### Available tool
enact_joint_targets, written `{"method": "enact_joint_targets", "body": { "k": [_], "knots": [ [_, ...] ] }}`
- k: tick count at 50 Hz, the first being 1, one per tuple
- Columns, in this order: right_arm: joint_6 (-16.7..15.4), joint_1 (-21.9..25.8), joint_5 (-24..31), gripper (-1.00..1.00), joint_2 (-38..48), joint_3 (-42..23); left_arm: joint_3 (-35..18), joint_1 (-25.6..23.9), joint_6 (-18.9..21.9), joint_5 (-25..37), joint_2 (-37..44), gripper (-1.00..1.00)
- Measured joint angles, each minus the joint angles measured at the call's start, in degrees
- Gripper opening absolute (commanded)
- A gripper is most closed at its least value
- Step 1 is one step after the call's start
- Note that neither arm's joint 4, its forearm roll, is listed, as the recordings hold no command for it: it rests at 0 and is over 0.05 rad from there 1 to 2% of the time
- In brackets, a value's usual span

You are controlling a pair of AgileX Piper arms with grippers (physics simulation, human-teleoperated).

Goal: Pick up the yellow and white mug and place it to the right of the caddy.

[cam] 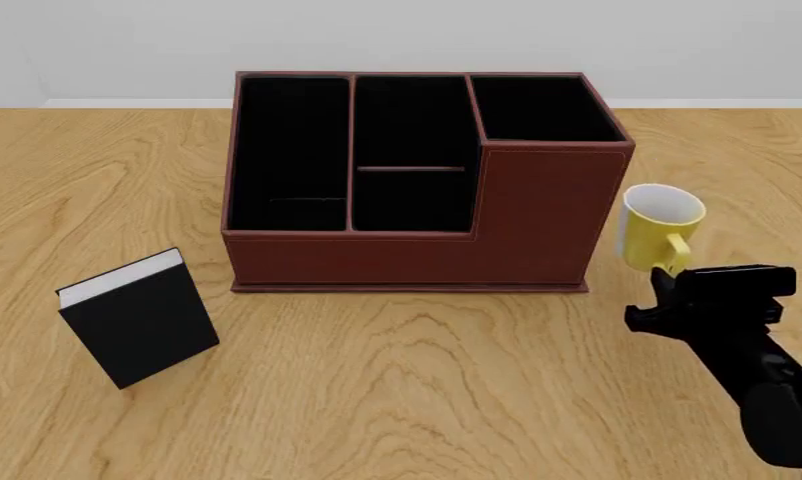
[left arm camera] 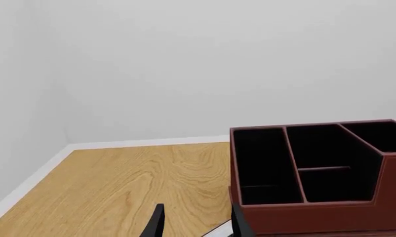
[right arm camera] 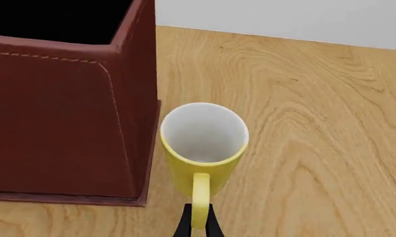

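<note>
While the right gripper [right arm camera: 198,223] pinches the mug's [cam: 657,226] handle, the mug stands upright beside the caddy [cam: 415,180] — left jaws apart, idle.

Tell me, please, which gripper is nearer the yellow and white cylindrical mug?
Right. The right gripper is at the mug's handle; the left gripper is near the book, away from the mug.

Caddy [cam: 415,240] sits upper centre of front view, on table [cam: 415,380]. Mug [cam: 657,228] stands just right of caddy's right wall, upright, handle twd camera. Right gripper [cam: 671,290] directly below mug, lower right of frame, at the handle. Book [cam: 140,318] lower left, well apart from caddy.
</note>
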Motion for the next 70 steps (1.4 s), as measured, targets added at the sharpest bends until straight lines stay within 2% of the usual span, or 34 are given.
{"method": "enact_joint_targets", "body": {
  "k": [70],
  "knots": [
    [-0.3,-0.8,-0.1,-1.00,9.1,-4.3,0.9,-0.3,0.1,-0.3,0.0,1.00]
  ]
}}
